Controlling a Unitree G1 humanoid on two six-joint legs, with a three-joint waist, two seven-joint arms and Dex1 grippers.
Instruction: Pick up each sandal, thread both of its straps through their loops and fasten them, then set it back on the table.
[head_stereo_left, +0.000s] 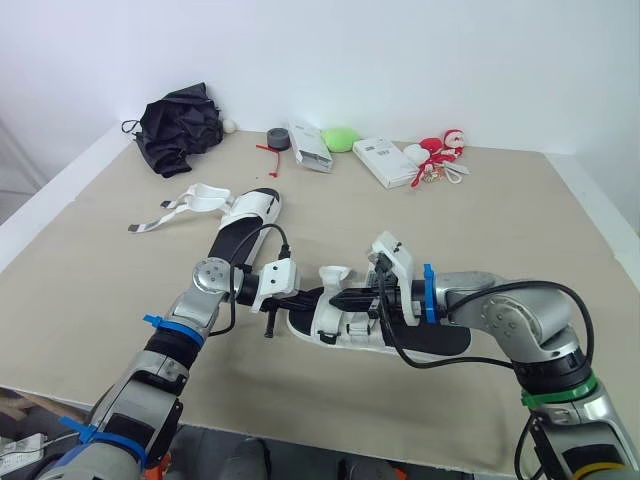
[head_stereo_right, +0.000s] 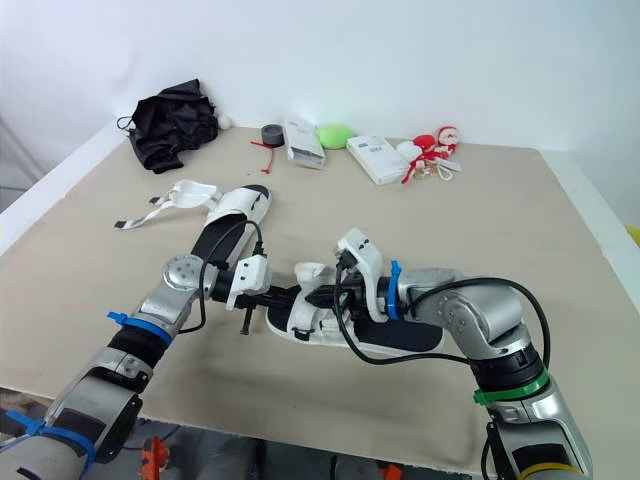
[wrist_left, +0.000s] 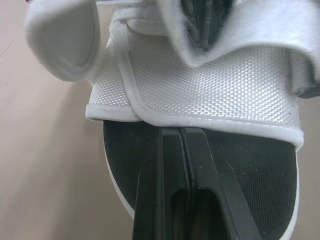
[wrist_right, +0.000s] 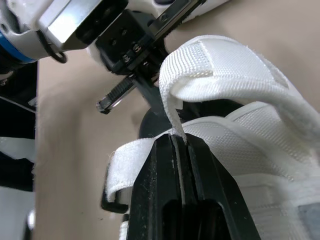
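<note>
Now right gripper (wrist_right: 180, 142) clamps sandal (wrist_left: 215, 85) strap (wrist_right: 225, 65) — left gripper (wrist_left: 182, 131) pressed together.

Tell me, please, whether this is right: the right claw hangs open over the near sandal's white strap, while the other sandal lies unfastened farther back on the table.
Not quite: the right claw is shut on the white strap, not open over it, as the right wrist view shows. The rest holds: the other sandal lies unfastened farther back on the table.
</note>
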